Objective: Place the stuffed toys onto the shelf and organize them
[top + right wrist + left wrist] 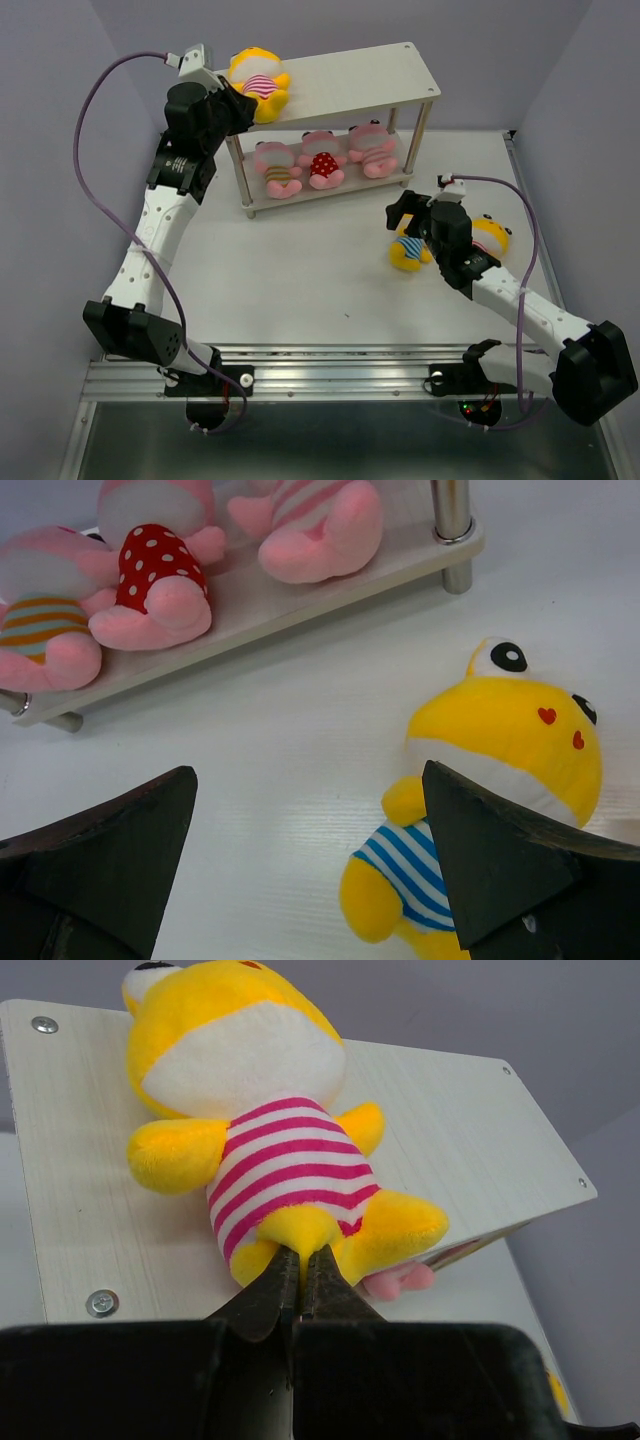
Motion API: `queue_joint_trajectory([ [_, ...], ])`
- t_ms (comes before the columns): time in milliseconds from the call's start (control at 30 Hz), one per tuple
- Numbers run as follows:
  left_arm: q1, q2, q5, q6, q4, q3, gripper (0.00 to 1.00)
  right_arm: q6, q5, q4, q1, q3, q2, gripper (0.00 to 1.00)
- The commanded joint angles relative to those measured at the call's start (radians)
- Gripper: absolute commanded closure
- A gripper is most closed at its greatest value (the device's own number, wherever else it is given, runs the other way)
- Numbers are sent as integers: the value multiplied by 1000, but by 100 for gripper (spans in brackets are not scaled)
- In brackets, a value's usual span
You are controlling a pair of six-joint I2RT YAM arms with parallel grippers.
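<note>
From above, the left gripper (232,92) reaches the shelf's (370,75) top board, where the pink-striped yellow toy (258,82) lies. The left wrist view alone shows its fingers pinching the toy's bottom nub. The right gripper (308,770), spread wide, hovers beside the blue-striped yellow toy (490,770) on the table (300,710). The top view shows another yellow toy (492,238) behind that arm and three pink toys (322,165) on the lower board.

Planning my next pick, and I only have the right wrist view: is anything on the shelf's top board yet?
Observer: Yes, one yellow toy with pink stripes lies at the left end of the shelf's top board.
Operator: Is the left arm holding it?
Observer: Yes, the left pincer is shut on its lower end.
Operator: Any toy besides the blue-striped one near me?
Observer: A second yellow toy lies on the table, partly hidden behind the right arm.
</note>
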Motion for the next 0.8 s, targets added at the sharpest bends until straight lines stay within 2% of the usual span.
queue_joint_trajectory([
  [0,2,-12,-8,-1,70,1,100,-14,25,18,-8,-1,-21,0],
  [200,2,40,12,5,18,84,100,-17,41,16,-8,-1,-18,0],
  [233,2,50,17,11,14,90,94,-17,41,15,-8,-1,-18,0],
  [333,2,54,34,11,7,96,86,-15,42,16,-8,0,-18,0],
  [367,4,54,29,8,7,96,80,-17,42,15,-8,0,-16,0],
  [433,2,54,24,10,4,98,77,-17,47,15,-8,0,-13,0],
  [467,4,51,23,7,6,98,69,-17,47,15,-8,2,-12,0],
  [500,2,48,27,5,9,98,66,-17,47,16,-8,2,-12,0],
  [767,4,19,26,5,18,102,62,-14,41,15,-8,2,-12,0],
])
